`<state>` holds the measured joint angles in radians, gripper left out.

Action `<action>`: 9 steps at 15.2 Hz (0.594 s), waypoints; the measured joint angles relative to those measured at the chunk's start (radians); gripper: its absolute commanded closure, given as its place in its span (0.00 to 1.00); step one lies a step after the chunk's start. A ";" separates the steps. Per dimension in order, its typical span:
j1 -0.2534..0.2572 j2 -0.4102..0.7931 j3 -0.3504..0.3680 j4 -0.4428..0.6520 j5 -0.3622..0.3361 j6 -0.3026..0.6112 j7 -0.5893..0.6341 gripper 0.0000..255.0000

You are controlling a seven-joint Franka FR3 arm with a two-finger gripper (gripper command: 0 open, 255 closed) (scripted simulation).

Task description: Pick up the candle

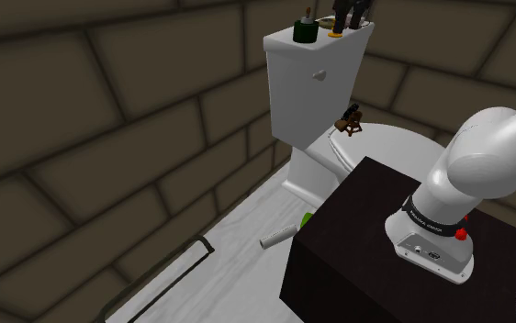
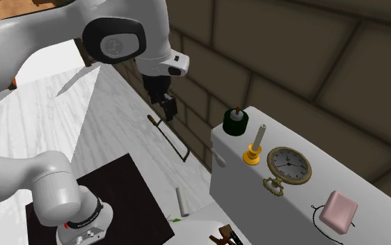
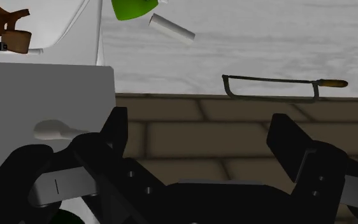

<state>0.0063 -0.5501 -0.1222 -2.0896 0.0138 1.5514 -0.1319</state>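
On the white toilet tank lid (image 2: 305,209) a cream taper candle (image 2: 259,136) stands in an orange holder (image 2: 252,157). Beside it, at the tank's end, sits a dark green jar (image 2: 235,122) with a brown stub on top. The jar (image 1: 305,31) and the holder (image 1: 336,35) also appear in the shoulder view. My black gripper (image 2: 168,106) hangs off the jar end of the tank, apart from both. In the wrist view the gripper (image 3: 200,137) is open with nothing between its fingers (image 3: 116,130), and the tank's flush lever (image 3: 51,130) is close beside one finger.
A gold pocket watch (image 2: 288,167) and a pink block (image 2: 340,211) lie further along the lid. A small brown wooden object rests on the toilet seat. On the pale floor lie a hacksaw (image 3: 332,83), a white roll (image 1: 279,237) and a green thing (image 1: 308,218). Brick walls stand close.
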 measured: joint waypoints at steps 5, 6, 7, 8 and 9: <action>-0.007 0.194 -0.051 0.189 -0.015 -0.002 -0.065 0.00; -0.010 0.234 -0.062 0.231 -0.017 -0.005 -0.081 0.00; -0.012 0.275 -0.072 0.275 -0.016 -0.008 -0.094 0.00; -0.015 0.307 -0.080 0.307 -0.016 -0.010 -0.106 0.00; -0.017 0.353 -0.088 0.365 -0.013 -0.024 -0.118 0.00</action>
<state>-0.0105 -0.1976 -0.2103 -1.7249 0.0011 1.5278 -0.2499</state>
